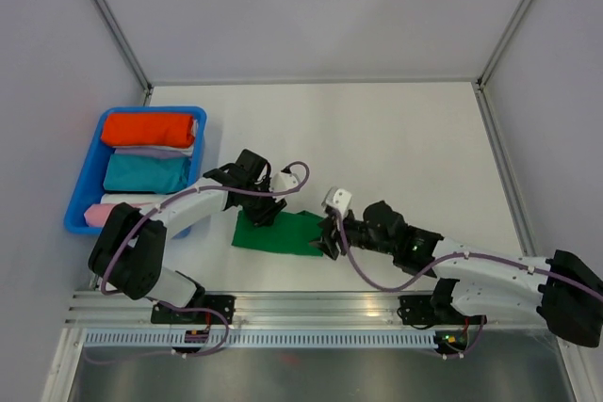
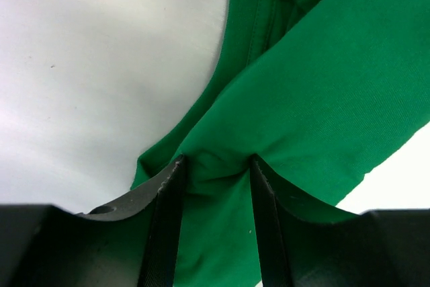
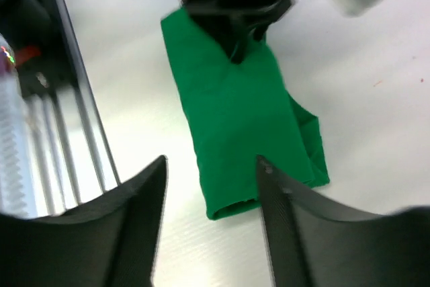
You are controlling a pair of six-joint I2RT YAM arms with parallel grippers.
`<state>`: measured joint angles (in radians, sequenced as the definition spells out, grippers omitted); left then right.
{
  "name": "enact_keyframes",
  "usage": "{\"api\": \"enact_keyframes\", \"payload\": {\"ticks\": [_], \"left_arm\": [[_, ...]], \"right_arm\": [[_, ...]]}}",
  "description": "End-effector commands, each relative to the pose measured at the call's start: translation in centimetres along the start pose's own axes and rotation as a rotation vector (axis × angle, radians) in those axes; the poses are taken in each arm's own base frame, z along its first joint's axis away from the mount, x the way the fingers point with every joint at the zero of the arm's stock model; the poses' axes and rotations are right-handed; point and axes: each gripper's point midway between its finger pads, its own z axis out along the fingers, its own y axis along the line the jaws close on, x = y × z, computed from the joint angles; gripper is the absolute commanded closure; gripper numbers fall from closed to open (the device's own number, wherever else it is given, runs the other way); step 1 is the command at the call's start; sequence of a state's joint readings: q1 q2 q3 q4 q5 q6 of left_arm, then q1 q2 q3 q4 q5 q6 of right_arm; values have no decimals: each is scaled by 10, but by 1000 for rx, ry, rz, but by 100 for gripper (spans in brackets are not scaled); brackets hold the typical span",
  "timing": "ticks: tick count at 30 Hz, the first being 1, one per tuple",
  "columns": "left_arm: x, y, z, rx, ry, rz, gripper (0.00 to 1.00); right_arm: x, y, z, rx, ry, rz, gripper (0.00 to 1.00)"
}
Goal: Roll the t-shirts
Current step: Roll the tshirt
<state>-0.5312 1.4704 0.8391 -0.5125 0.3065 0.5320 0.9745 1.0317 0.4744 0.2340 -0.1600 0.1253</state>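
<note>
The plain emerald-green soft-cloth t-shirt (image 1: 283, 234) lies folded into a narrow flat strip on the white worktop (image 1: 396, 138). It sits just beside the blue plastic bin (image 1: 151, 111), off the bin's corner nearest the arm bases. The left tool (image 2: 217, 166) sits on the strip's end closer to the bin, opening over a puckered ridge of cloth bunched between its two black fingers. The right tool (image 3: 211, 160) hovers at the end farther from the bin, released, fingers spread wide and grasping nothing.

The main risk seems to be sliding. If only one end is pinched, a pull toward the bin would likely drag the whole strip across the worktop instead of turning it over. The pinch may also catch only the upper layers, so the fold could peel open and the roll start crooked. The two tools work close together over a short strip, so a misjudged reach could knock them together.

The worktop is pale, bare and faintly glossy. Light grey panels (image 1: 301, 7) wall it in beyond the bin. A rolled orange-red cloth bundle (image 1: 149, 129) and a teal cloth bundle (image 1: 146, 173) rest inside the bin.
</note>
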Motion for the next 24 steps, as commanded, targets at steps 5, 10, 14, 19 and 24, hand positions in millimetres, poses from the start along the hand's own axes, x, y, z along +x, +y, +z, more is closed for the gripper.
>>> {"api": "enact_keyframes", "payload": {"ticks": [5,10,14,19,24], "left_arm": [[-18,0,0,29,-75,-29,51],[-19,-1,1,40,-78,-25,51],[-19,-2,2,49,-77,-16,51],[-17,-5,3,68,-80,13,51],[-27,-14,-6,111,-123,48,49]], "right_arm": [[53,-1,18,89,204,-740,29],[66,-3,39,101,295,-937,11],[79,-13,45,120,372,-992,10],[95,-26,49,168,461,-968,19],[107,-36,59,162,519,-755,74]]}}
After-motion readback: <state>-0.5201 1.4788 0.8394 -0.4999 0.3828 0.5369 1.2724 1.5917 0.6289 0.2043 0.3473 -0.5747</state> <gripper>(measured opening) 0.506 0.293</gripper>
